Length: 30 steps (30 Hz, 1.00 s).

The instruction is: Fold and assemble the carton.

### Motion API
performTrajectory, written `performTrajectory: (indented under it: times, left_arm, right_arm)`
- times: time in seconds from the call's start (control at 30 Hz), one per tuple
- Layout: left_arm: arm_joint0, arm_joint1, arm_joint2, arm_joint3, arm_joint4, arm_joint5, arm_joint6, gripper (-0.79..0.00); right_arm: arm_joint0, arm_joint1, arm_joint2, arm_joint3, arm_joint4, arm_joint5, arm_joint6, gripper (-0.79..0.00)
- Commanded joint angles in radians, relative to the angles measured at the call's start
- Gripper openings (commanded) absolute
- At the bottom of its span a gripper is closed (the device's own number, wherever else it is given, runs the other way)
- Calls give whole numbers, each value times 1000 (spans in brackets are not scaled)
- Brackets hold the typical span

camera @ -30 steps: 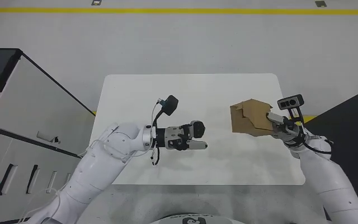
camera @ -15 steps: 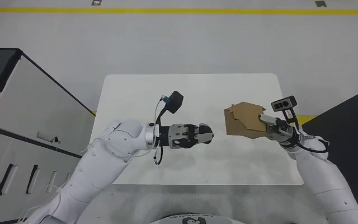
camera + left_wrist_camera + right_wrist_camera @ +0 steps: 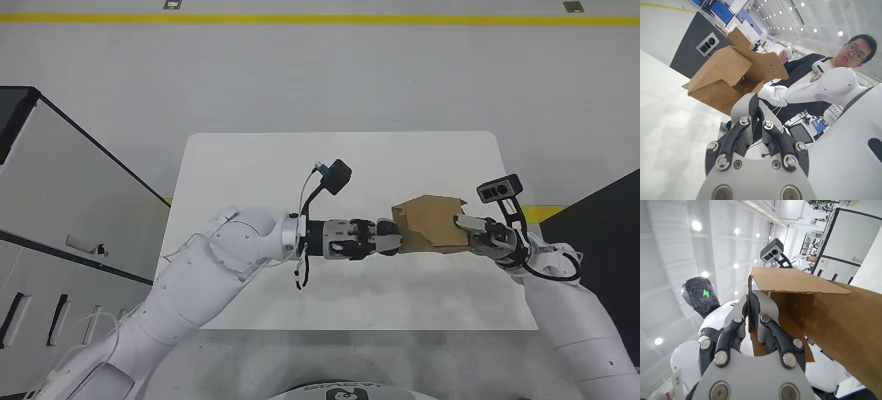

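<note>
Right hand [image 3: 749, 303] clamped on brown carton [image 3: 428, 222] flap edge, left hand [image 3: 388, 238] closed, empty, at carton's opposite end, over white counter [image 3: 250, 180].

Your left arm lies stretched toward the right side, left end effector [image 3: 387, 238] level, fingers pressed together. Your right arm bends inward, right end effector [image 3: 470, 227] clamped on an edge of the carton [image 3: 425, 222].

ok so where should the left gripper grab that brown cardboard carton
Probably best to pinch a loose flap at the open end of the brown cardboard carton facing the left gripper, coming from the robot's left. The flaps stick out thin and free there, and the right gripper clamps a flap on the opposite end.
</note>
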Motion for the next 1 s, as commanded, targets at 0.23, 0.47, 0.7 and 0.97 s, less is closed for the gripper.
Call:
performTrajectory:
  times: [0.23, 0.47, 0.7, 0.97]
  left_arm:
    - [-12, -14, 20, 23, -10, -12, 22, -785]
    - [-19, -23, 34, 33, -4, -9, 13, -785]
    - [-16, -24, 19, 32, 11, -9, 15, -785]
    - [6, -20, -10, 23, 17, -19, 21, -785]
  right_arm:
    - [-11, -11, 15, -20, -39, 6, 6, -785]
    - [-10, -20, 17, -26, -60, 11, 11, -785]
    - [-10, -27, 26, -24, -75, 13, 13, -785]
    - [-12, -34, 33, -19, -93, 19, 19, -785]
